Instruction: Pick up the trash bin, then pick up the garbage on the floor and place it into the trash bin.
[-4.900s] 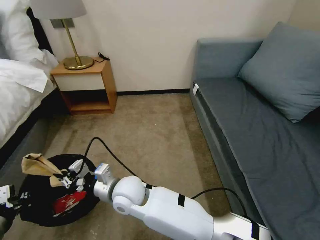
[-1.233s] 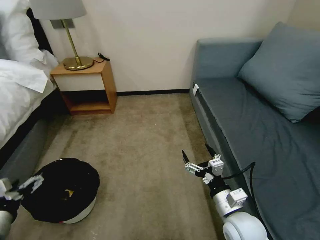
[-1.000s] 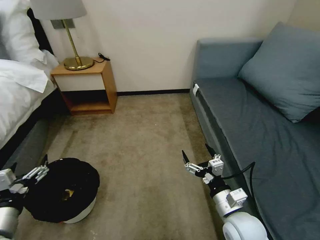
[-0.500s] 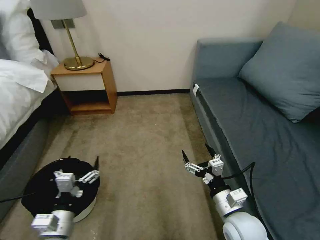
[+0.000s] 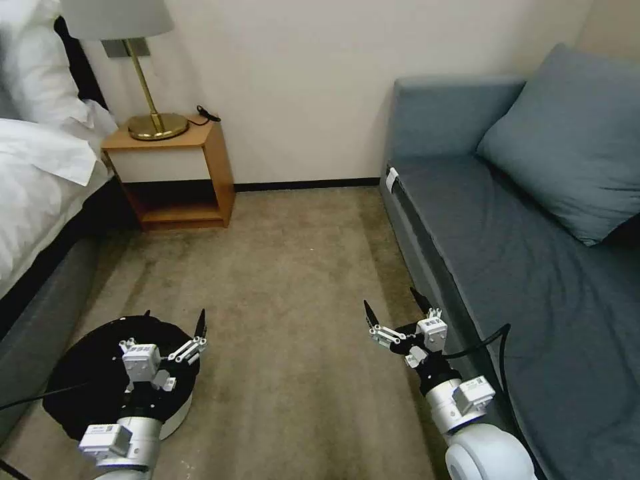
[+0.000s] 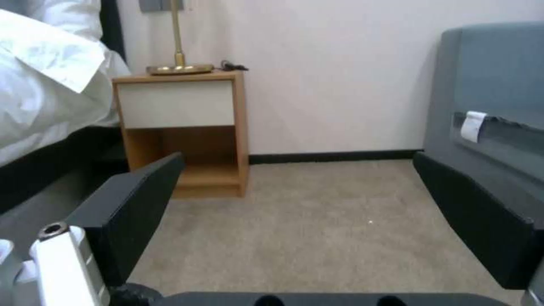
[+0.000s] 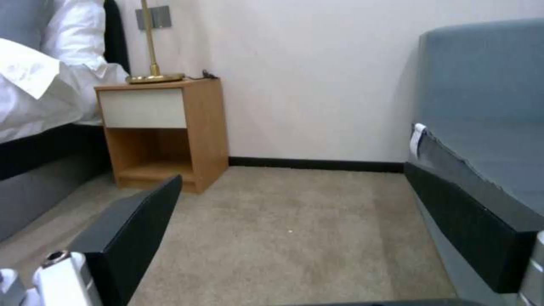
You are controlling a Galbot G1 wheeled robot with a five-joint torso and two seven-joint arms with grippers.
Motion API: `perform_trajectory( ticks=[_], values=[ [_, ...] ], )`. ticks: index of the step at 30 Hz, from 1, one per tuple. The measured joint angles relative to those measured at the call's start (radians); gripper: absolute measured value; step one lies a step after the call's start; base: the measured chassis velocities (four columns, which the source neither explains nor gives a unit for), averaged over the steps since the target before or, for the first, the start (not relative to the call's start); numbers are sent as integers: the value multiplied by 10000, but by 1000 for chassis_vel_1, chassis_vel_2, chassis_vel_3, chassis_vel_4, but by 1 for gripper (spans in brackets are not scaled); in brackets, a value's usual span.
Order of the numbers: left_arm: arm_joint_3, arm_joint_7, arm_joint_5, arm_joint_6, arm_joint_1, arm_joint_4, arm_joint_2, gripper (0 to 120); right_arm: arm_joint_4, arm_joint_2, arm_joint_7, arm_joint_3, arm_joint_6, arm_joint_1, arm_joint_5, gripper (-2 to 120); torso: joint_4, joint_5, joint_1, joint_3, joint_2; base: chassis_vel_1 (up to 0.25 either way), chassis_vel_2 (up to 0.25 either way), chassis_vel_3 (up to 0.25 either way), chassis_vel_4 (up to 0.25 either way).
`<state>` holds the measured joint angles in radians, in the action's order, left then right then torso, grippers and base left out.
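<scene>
The low round white trash bin with its glossy black bag liner [image 5: 73, 393] stands on the beige carpet at the near left. The left tool [image 5: 173, 327] hovers released over its right rim, and the right tool [image 5: 393, 313] hangs released beside the grey-blue sofa [image 5: 533, 267]. I see no garbage on the carpet, so the collecting seems finished.

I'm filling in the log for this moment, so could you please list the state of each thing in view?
Bin: upright on the carpet, black liner in place.
Left gripper: open, empty, above the bin.
Right gripper: open, empty, beside the sofa.
Nightstand: lower shelf bare.
</scene>
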<state>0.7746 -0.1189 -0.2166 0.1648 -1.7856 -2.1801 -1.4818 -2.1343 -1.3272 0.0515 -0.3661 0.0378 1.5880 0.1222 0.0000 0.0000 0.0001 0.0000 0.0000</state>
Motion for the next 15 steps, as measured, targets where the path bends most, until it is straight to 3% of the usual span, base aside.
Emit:
perform_trajectory(
  ticks=[15],
  values=[
    [22,8,-23,-34,0,6,7,100,0,0,0,0,0,0,0,100,0,-1,0,0,0,0,0,0,0]
  ],
)
